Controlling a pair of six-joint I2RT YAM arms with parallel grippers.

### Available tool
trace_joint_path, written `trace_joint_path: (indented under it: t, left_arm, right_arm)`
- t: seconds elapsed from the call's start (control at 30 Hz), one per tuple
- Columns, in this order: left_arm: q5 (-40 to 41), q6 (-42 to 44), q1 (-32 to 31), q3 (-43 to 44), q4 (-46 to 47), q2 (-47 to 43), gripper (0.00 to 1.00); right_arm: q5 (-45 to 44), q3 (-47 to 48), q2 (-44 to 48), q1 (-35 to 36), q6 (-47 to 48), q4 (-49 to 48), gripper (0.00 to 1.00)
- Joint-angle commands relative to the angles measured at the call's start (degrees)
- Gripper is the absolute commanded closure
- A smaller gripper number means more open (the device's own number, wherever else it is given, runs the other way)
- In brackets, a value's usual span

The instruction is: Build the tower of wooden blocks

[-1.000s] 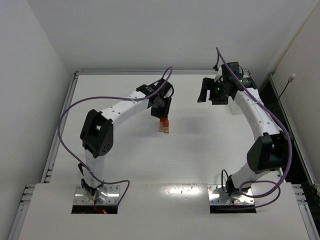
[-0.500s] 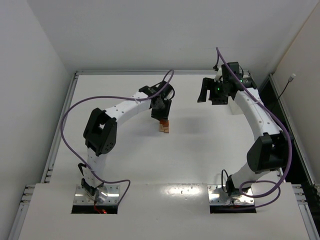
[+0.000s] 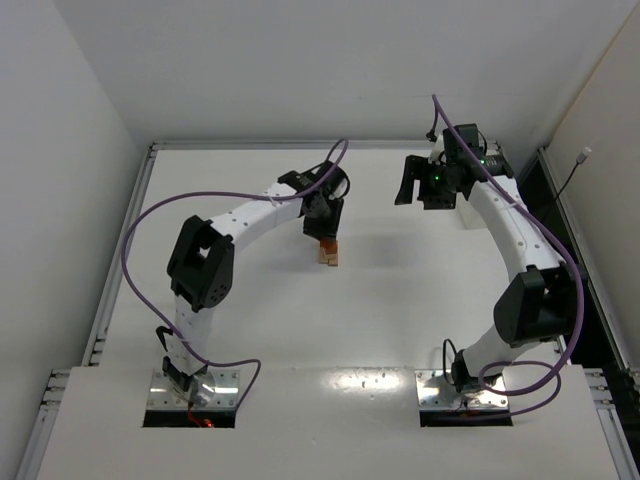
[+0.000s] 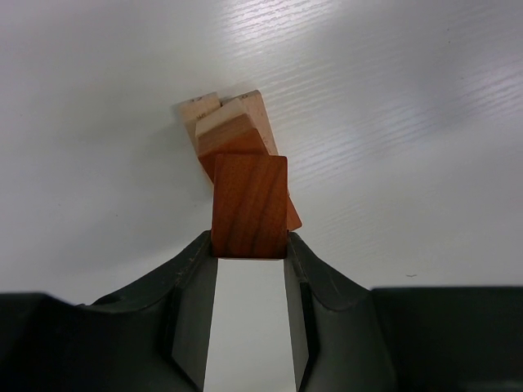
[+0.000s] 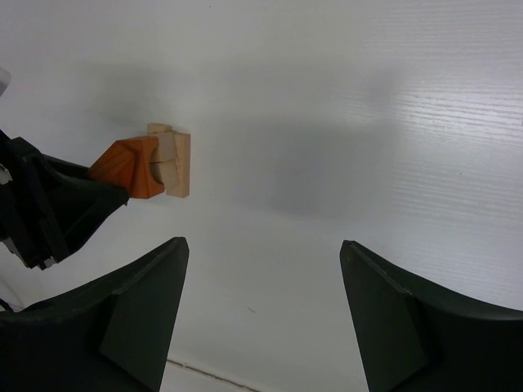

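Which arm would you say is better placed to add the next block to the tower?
Left. The left arm has its jaws shut on a reddish-brown block right at the stack; the right arm is off to the side, jaws open and empty.

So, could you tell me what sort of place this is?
Likely a robotics lab work cell: two arms bolted to a white table, plain white walls around it, purple cables trailing along them.
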State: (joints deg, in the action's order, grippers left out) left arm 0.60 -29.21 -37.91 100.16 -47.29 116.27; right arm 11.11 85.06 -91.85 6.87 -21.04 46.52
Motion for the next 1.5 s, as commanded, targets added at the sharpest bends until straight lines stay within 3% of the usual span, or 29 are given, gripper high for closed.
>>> trace_joint_path:
  t: [0.0,0.17,0.2,0.23,0.3,0.63,0.83,0.87,0.97,1.23,1.4,1.47]
  left_arm:
    - [-0.5,-0.7,-0.3,2.7,0.3,0.2,1.0]
    - [-1.7,-0.1,-0.3,3.4,0.8,0.7,1.0]
    - [-1.7,-0.1,-0.3,3.4,0.8,0.7,0.97]
    - [-1.7,-0.1,-0.3,3.4,0.8,0.7,0.88]
    - [-2.4,-0.1,-0.3,3.4,0.8,1.2,0.85]
    - [-1.7,0.4,-0.3,2.8,0.8,1.2,0.82]
    - [-1.2,0.4,-0.3,2.8,0.8,1.2,0.61]
    - [-0.6,0.4,-0.3,2.8,0.8,1.2,0.51]
    - [-0.6,0.4,-0.3,2.8,0.8,1.2,0.36]
    - [2.0,3.3,-0.3,5.0,1.3,-4.3,0.32]
    - [6.1,5.5,1.4,6.4,3.1,-10.8,0.15]
    - [9.3,6.1,4.2,2.9,3.1,-13.7,0.08]
  right_arm:
    - [0.8,0.5,0.5,-0.3,-0.8,-1.4,0.28]
    - [0.8,0.5,0.0,-0.3,-0.8,-1.4,0.28]
    - [0.8,0.5,0.0,-0.3,-0.8,-1.4,0.28]
    - [0.8,0.5,0.0,-0.3,-0.8,-1.4,0.28]
    - [0.8,0.5,-0.5,-0.3,-0.8,-1.4,0.28]
    - [0.8,1.6,-1.0,-0.8,-1.3,-1.4,0.28]
    - [0.8,1.6,-1.6,-0.8,-1.3,-1.4,0.28]
    - [0.8,2.1,-1.6,-0.8,-1.3,-1.4,0.28]
    - [0.8,2.1,-1.6,-0.8,-1.3,-1.4,0.28]
    - [-0.4,-0.5,-0.9,-0.8,0.9,-2.0,0.26]
    - [-3.5,-6.5,1.7,-0.8,5.6,-7.2,0.2]
    - [-4.5,-8.9,1.7,-0.8,7.6,-9.9,0.2]
